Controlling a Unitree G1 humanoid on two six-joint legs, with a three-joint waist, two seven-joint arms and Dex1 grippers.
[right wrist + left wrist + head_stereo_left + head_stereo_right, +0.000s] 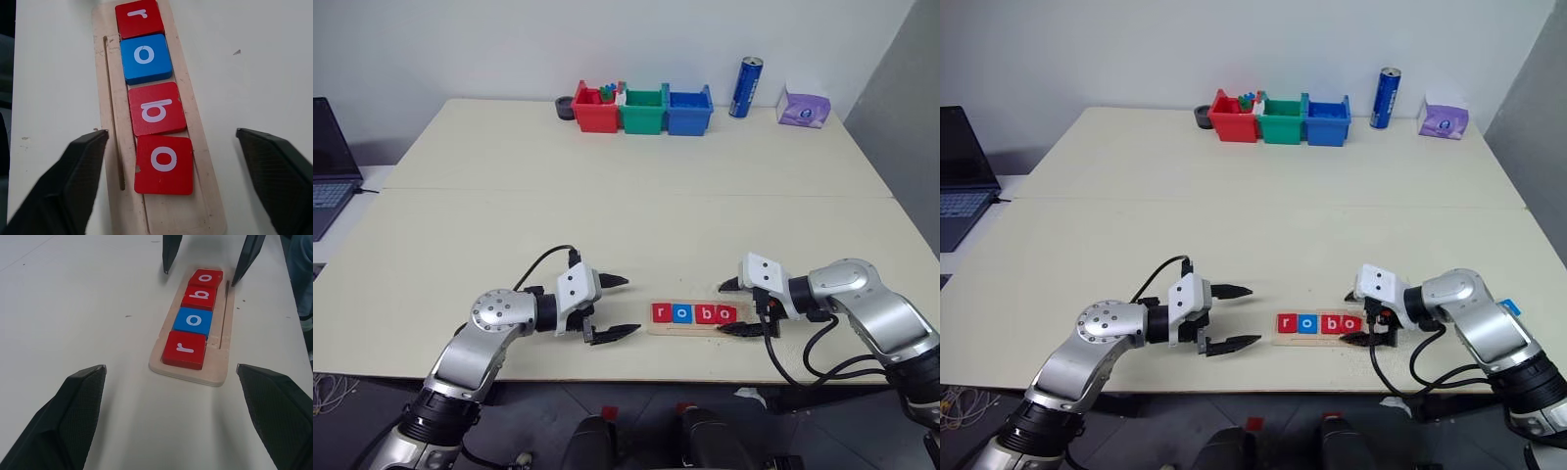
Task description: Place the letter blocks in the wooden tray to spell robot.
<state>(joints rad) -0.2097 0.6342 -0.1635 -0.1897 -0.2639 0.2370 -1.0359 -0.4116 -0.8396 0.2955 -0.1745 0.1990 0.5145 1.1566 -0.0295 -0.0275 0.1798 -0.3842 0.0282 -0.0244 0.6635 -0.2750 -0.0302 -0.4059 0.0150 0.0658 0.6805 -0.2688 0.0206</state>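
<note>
**Desk:** Where do the letter blocks (694,313) lie?

**Photographer:** Four of them sit in a row in the wooden tray (658,330), near the front edge of the table (636,215), reading r, o, b, o from the robot's left to its right. The tray's long axis runs left to right, between the two arms.

**Desk:** And the grippers?

**Photographer:** Both are spread wide and hold nothing. The left gripper (614,308) hangs just beyond the tray's "r" end, pointing at it. The right gripper (736,307) straddles the opposite end, its fingers either side of the last red "o" (164,165).

**Desk:** What does the next move turn on?

**Photographer:** The free slot lies at the tray's right end, directly under the right gripper, so that arm looks nearer. I cannot spot the fifth block, the "t", on the table.
</note>
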